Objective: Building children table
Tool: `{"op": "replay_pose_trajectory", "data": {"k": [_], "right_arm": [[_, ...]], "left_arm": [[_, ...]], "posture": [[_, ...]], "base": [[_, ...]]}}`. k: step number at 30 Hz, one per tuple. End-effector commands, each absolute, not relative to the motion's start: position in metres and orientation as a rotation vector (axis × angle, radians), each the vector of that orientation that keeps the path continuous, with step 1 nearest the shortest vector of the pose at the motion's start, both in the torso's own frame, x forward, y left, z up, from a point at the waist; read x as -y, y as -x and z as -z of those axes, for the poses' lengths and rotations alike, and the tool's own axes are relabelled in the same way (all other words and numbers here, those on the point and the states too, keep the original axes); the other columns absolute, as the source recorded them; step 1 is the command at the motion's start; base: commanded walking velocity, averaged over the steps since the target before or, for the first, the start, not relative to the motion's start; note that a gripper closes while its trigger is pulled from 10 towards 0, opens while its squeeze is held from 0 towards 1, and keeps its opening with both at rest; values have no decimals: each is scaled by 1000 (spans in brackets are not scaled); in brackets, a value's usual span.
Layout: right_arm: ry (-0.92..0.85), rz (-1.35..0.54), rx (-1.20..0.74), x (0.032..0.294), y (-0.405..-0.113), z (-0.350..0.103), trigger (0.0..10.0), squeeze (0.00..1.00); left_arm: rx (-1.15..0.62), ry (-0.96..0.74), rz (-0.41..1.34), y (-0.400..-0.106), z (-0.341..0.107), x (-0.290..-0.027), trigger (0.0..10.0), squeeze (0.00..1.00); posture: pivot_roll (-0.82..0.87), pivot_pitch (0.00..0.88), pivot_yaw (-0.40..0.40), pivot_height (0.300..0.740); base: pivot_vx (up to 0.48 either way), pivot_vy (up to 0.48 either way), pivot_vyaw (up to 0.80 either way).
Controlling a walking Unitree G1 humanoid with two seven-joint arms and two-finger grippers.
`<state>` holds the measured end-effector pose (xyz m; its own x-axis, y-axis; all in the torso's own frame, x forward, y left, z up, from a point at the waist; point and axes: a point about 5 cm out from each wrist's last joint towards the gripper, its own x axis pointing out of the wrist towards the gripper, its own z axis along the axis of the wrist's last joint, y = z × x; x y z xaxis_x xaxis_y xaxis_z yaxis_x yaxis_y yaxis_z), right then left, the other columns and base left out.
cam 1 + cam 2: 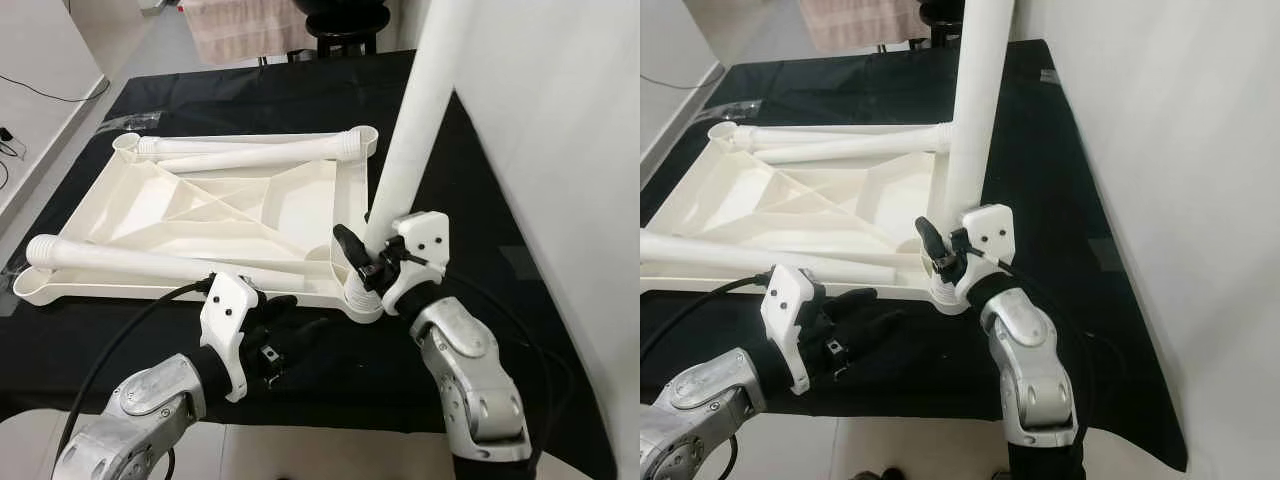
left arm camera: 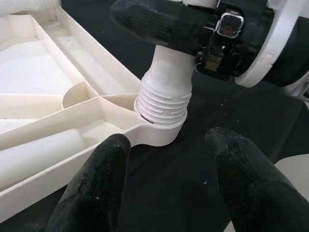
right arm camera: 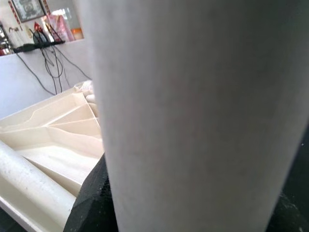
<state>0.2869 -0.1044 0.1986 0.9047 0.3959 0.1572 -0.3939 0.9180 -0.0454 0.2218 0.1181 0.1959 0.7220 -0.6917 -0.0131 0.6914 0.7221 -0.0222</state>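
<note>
Black cloth [image 1: 300, 100]: covers the work surface, spread under every item; pale floor shows past its near edge.

Tabletop [image 1: 240, 205]: white plastic, lying upside down on the cloth with its ribbed underside facing up; round sockets at the corners.

Upright leg [image 1: 415, 120]: white tube, standing nearly vertical with a slight lean, its threaded lower end seated in the near right corner socket [image 2: 159, 133] of the tabletop. The ridged thread is partly visible above the socket rim in the left wrist view.

Loose legs: 3 white tubes lying inside the upturned tabletop. 1 lies along the near edge [image 1: 130, 262], its ridged end at the near left corner. 2 lie side by side along the far edge [image 1: 250, 152], the nearer one ending at the far right corner.

Right gripper [image 1: 372, 255]: closed around the upright leg just above the thread, 1 black finger on each side of the tube. In the right wrist view the tube crosses close before the camera, a black finger [image 3: 91, 198] showing at its edge.

Left gripper [image 2: 169, 188]: fingers spread apart, grasping nothing, set low over the cloth just in front of the near edge of the tabletop, close to the socket holding the upright leg. Its 2 black fingertips [image 2: 104, 174] point toward that socket without touching it.

Dark stool [image 1: 340, 25]: beyond the far end of the cloth.
</note>
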Motion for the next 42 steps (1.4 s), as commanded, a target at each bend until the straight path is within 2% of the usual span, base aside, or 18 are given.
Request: {"op": "replay_pose_trajectory", "data": {"k": [1, 5, 7, 15, 20, 21, 23, 24, 25, 27, 30, 35, 42], "right_arm": [[48, -385, 60, 110, -282, -171, 0, 0], [72, -422, 83, 109, -280, -173, 0, 0], [210, -533, 115, 109, -280, -175, 0, 0], [381, -659, 91, 109, -293, -175, 0, 0], [419, -749, 68, 103, -296, -176, 0, 0], [381, -788, 37, 101, -298, -174, 2471, 0], [364, -796, 28, 100, -298, -173, 2471, 0], [324, -809, 7, 100, -299, -172, 5882, 0], [257, -820, -14, 99, -300, -173, 10000, 0], [145, -843, -50, 99, -303, -174, 10000, 0], [124, -848, -55, 99, -303, -174, 10000, 0], [-63, -849, -120, 104, -315, -179, 10000, 0], [-67, -832, -181, 111, -320, -166, 10000, 0]], "left_arm": [[-25, 2, 745, -219, -192, -118, 10000, 0], [-14, 0, 746, -220, -194, -117, 10000, 0], [41, 4, 745, -224, -206, -115, 10000, 0], [122, 18, 754, -234, -227, -114, 10000, 0], [159, 27, 761, -237, -237, -111, 10000, 0], [167, 31, 764, -237, -239, -110, 10000, 0], [168, 32, 766, -237, -240, -110, 10000, 0], [169, 31, 767, -237, -240, -110, 10000, 0], [170, 31, 768, -237, -240, -110, 10000, 0], [170, 31, 770, -237, -241, -109, 10000, 0], [170, 31, 771, -237, -241, -109, 10000, 0], [163, 39, 782, -236, -241, -107, 10000, 0], [159, 40, 789, -236, -240, -105, 10000, 0]], "posture": [[-10, 245, 87, 740], [-10, 241, 89, 740], [-13, 236, 93, 740], [-14, 225, 89, 740], [-13, 223, 85, 740], [-12, 223, 85, 740], [-12, 223, 85, 740], [-10, 223, 80, 740], [-7, 223, 76, 740], [-6, 224, 75, 740], [-6, 224, 75, 740], [-9, 225, 71, 740], [-9, 227, 71, 740]], "base": [[0, 0, 0], [0, 0, 0], [0, 0, 0], [0, 0, 0], [0, 0, 0], [0, 0, 0], [0, 0, 0], [0, 0, 0], [0, 0, 0], [0, 0, 0], [0, 0, 0], [0, 0, 0], [0, 0, 0]]}}
